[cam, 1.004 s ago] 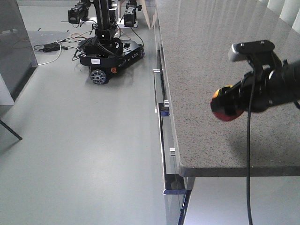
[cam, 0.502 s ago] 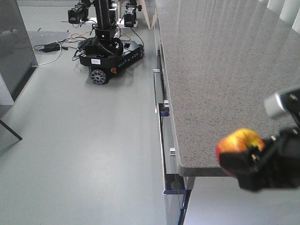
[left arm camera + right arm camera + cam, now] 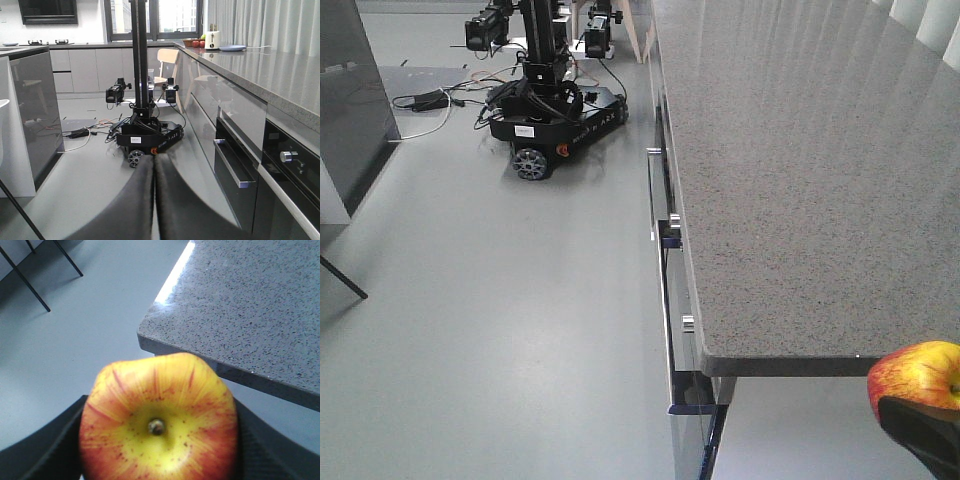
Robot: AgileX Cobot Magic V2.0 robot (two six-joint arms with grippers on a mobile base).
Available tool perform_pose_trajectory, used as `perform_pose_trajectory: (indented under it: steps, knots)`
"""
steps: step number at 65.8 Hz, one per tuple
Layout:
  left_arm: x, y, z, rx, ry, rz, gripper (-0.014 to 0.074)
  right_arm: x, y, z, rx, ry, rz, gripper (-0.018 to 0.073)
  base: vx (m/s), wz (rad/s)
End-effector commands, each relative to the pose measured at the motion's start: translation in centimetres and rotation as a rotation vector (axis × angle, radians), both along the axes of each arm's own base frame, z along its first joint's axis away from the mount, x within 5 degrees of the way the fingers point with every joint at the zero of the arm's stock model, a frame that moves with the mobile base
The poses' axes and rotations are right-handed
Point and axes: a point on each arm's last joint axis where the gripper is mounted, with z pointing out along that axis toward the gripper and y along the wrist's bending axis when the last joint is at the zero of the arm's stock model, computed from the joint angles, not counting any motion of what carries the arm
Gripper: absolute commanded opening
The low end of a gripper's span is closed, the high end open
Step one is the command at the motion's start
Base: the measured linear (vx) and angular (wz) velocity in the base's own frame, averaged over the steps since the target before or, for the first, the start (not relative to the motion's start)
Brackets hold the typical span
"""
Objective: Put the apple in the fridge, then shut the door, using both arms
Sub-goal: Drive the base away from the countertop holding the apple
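Right pincer (image 3: 157,452) clenched on the apple (image 3: 157,415), just off the near end of the bench (image 3: 800,180).
Pads squeeze the apple's sides with the stem toward the wrist camera, so it rides secure in the air past the bench's near corner. Judged mid-carry toward the fridge, which I can't pick out for sure. Left pincer (image 3: 154,162) pressed closed on nothing, likely kept free for the door. Wheeled-base robot (image 3: 555,110) parked far left.

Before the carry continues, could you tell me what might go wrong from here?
The apple, held in the right gripper, hangs near the countertop corner; a swing could knock it loose. The wheeled robot and its cables lie on the floor; driving past might snag them.
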Motion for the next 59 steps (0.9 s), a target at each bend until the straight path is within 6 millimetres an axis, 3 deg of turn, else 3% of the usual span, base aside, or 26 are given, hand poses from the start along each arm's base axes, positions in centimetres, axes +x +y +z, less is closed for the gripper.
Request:
perform_pose_trajectory:
  steps: [1, 59]
  knots:
    - [-0.03, 0.00, -0.23, 0.000, -0.059, 0.001, -0.0006, 0.28, 0.02, 1.22, 0.026, -0.080, -0.008, 0.0344, 0.00, 0.00]
    - [-0.03, 0.00, -0.23, 0.000, -0.059, 0.001, -0.0006, 0.28, 0.03, 1.22, 0.027, -0.079, -0.007, 0.0344, 0.00, 0.00]
